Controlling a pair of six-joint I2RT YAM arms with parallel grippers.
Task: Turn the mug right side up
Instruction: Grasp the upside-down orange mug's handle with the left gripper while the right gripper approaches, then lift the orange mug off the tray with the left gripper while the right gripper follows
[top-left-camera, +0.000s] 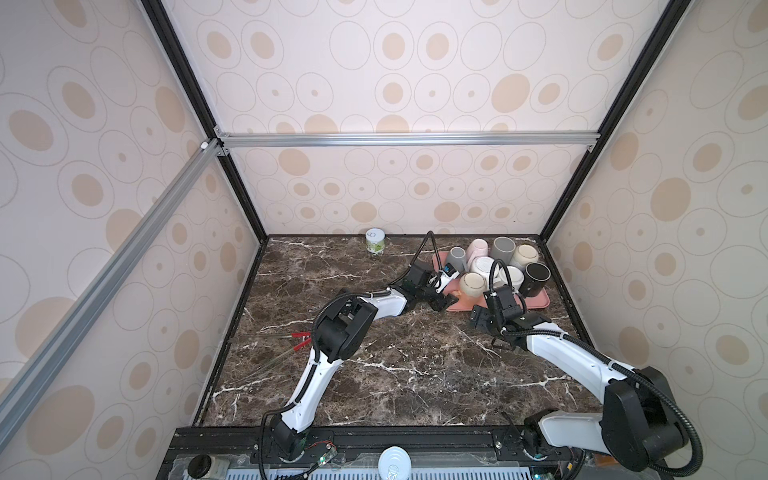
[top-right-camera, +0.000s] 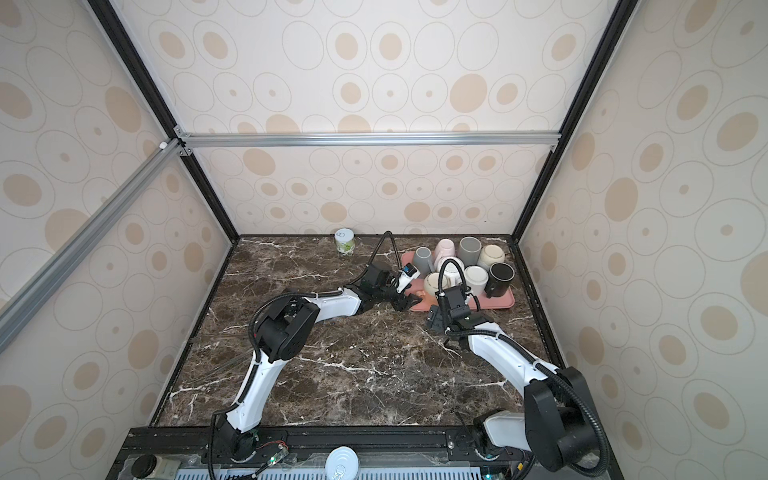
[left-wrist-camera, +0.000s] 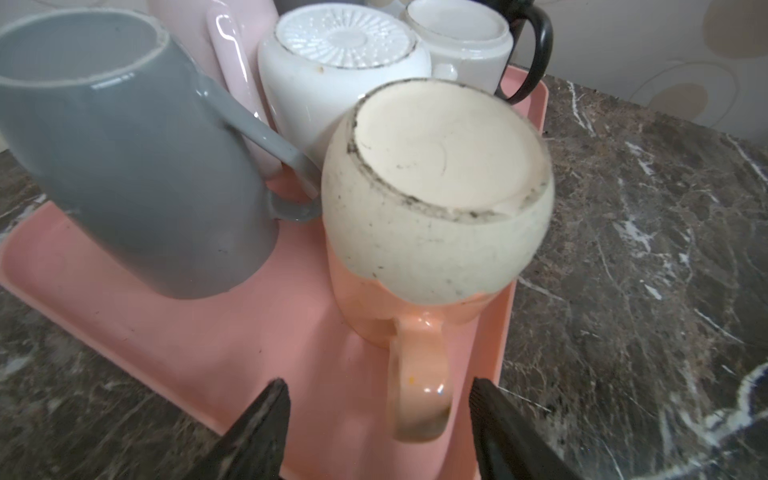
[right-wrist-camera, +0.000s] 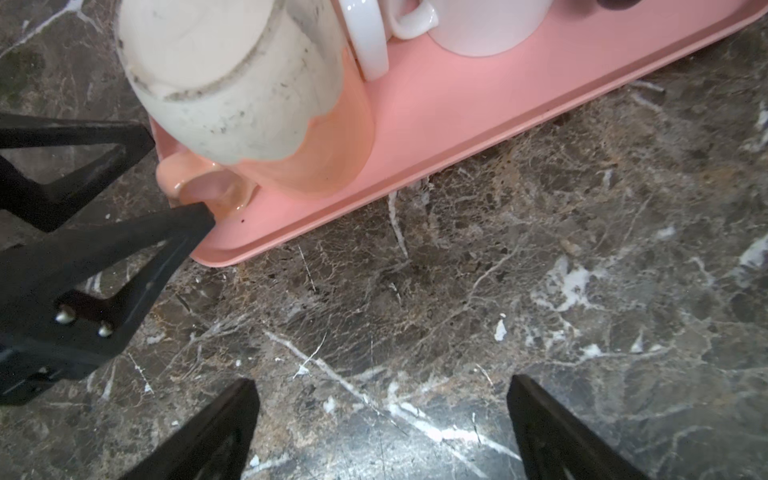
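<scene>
The mug (left-wrist-camera: 432, 216) stands upside down at the near left corner of the pink tray (left-wrist-camera: 166, 332), cream at its base and peach lower down; it shows in both top views (top-left-camera: 471, 284) (top-right-camera: 434, 281). Its peach handle (left-wrist-camera: 419, 386) points at my left gripper (left-wrist-camera: 379, 382), which is open: the handle lies between the two fingers with a gap on each side. In the right wrist view one left finger (right-wrist-camera: 124, 245) reaches the handle's edge. My right gripper (right-wrist-camera: 382, 380) (top-left-camera: 478, 320) hangs open over bare marble just in front of the tray.
Several more upturned mugs crowd the tray: a grey one (left-wrist-camera: 124, 166) right beside the mug, a white one (left-wrist-camera: 340, 70), a black one (top-left-camera: 536, 276). A small jar (top-left-camera: 375, 241) stands at the back wall. Red-handled tools (top-left-camera: 301, 338) lie at the table's left.
</scene>
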